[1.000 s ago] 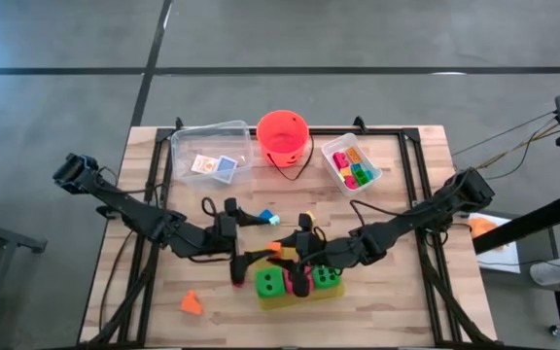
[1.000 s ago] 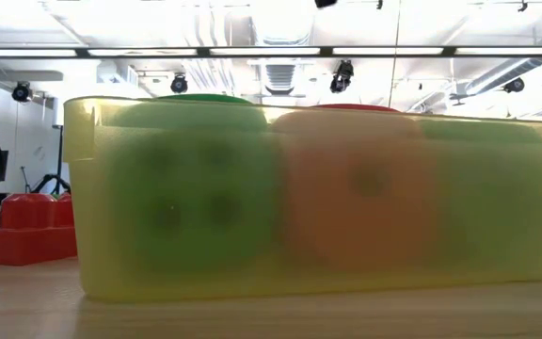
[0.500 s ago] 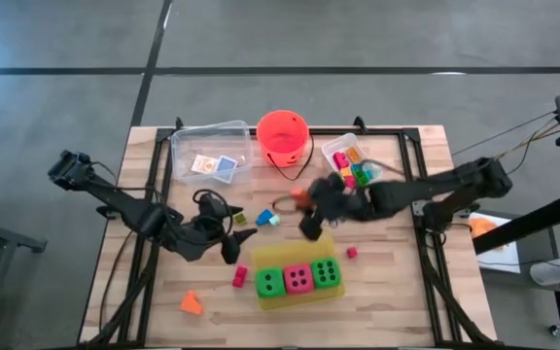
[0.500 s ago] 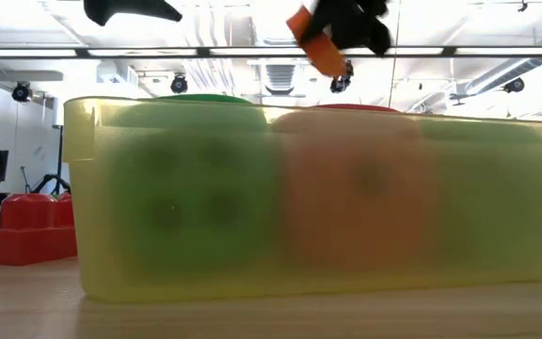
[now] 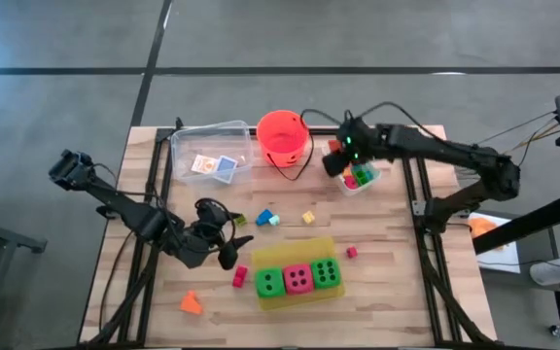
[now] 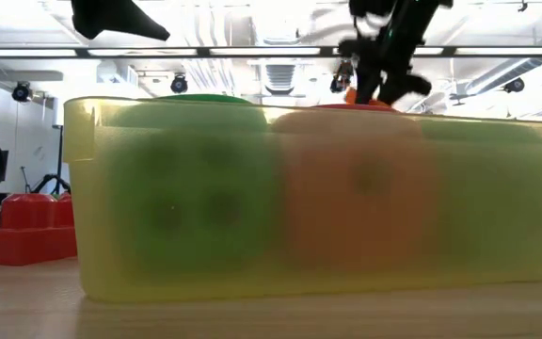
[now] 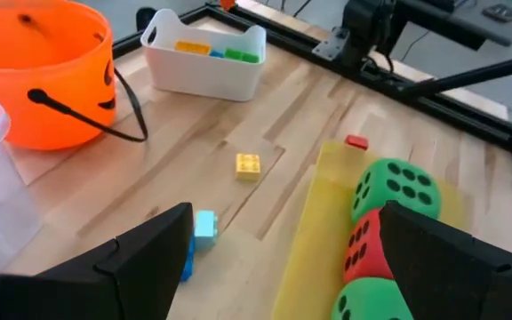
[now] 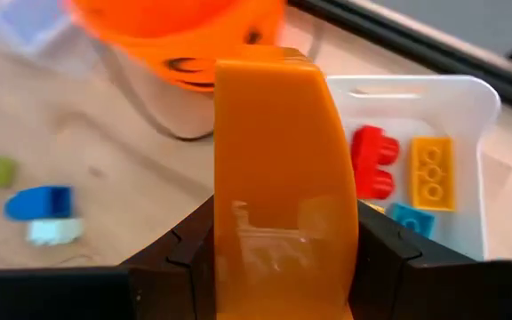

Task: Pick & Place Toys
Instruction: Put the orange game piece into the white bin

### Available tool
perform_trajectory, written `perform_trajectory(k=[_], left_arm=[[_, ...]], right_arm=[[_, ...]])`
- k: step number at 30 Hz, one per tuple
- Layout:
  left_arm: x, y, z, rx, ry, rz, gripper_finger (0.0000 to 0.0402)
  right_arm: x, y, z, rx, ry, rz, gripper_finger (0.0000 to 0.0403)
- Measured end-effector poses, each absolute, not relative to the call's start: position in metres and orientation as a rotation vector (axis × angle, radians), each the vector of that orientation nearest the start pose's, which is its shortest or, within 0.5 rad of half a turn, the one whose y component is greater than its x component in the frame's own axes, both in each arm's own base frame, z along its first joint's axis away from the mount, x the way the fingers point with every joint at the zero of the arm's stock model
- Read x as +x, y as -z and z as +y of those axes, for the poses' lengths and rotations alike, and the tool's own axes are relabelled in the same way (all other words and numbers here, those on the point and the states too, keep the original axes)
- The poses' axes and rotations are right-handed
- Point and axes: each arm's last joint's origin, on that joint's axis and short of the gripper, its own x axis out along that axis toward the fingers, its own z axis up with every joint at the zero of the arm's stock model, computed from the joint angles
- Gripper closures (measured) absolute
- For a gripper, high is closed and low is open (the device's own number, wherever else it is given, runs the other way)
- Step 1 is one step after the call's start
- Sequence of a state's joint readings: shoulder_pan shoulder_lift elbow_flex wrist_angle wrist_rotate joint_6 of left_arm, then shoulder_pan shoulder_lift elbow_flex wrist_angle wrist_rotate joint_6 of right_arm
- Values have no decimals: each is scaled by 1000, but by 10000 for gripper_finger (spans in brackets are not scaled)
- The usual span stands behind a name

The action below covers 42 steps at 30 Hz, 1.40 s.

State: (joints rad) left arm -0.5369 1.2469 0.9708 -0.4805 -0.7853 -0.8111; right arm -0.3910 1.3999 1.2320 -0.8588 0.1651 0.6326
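Note:
My right gripper (image 5: 342,149) hangs over the white bin (image 5: 358,190) at the far right, shut on an orange curved plastic piece (image 8: 278,151). That bin (image 8: 469,98) holds several coloured bricks. My left gripper (image 5: 226,245) stands open above the table's left middle, with nothing between its fingers (image 7: 140,258). Two green dice (image 5: 270,283) (image 5: 326,273) and a pink die (image 5: 298,279) sit in the yellow tray (image 5: 304,245). Loose bricks lie on the wood: yellow (image 5: 308,218), blue (image 5: 265,218), red (image 5: 239,278), orange (image 5: 192,303). My right gripper pinches the orange piece between its two fingers, by its two side edges (image 8: 229,227). The fingers slant down from above. The piece stands out past the fingertips, lifted clear above the white bin's near wall.
The orange bucket (image 5: 283,136) stands at the far middle, close to the white bin. A clear bin (image 5: 212,156) with two cards is at the far left. A small red brick (image 5: 352,252) lies right of the tray. In the low view the tray (image 6: 309,273) fills the foreground.
My right gripper has swung from beside the yellow tray toward the far right, turning as it went, and carried the orange piece clear of the table to above the white bin. My left gripper has drawn back from the tray toward the left and turned.

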Motion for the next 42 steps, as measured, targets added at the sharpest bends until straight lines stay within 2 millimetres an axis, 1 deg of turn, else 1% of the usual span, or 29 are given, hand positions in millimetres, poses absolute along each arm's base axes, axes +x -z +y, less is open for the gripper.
perform_trajectory(k=[2, 5, 10, 13, 16, 20, 23, 29, 42], left_arm=[[226, -280, -111, -306, -454, 465, 55], [224, -271, -110, -285, -463, 487, 55], [223, -264, -107, -264, -476, 509, 55], [224, -267, -107, -222, -463, 513, 55], [225, -273, -107, -156, -436, 515, 55], [227, -280, -108, -153, -425, 501, 55], [228, -284, -109, -165, -423, 490, 55], [227, -284, -109, -164, -423, 491, 55], [227, -283, -109, -164, -422, 491, 55]], right_arm=[[252, -290, -126, 717, 858, 875, 243], [251, -274, -144, 755, 917, 937, 243], [250, -247, -164, 787, 982, 1071, 243], [250, -229, -171, 788, 995, 1171, 243], [251, -213, -174, 791, 1001, 1256, 243], [254, -196, -176, 784, 989, 1327, 243], [255, -190, -176, 779, 969, 1354, 243], [258, -180, -177, 794, 931, 1392, 243], [259, -181, -177, 799, 909, 1391, 241]])
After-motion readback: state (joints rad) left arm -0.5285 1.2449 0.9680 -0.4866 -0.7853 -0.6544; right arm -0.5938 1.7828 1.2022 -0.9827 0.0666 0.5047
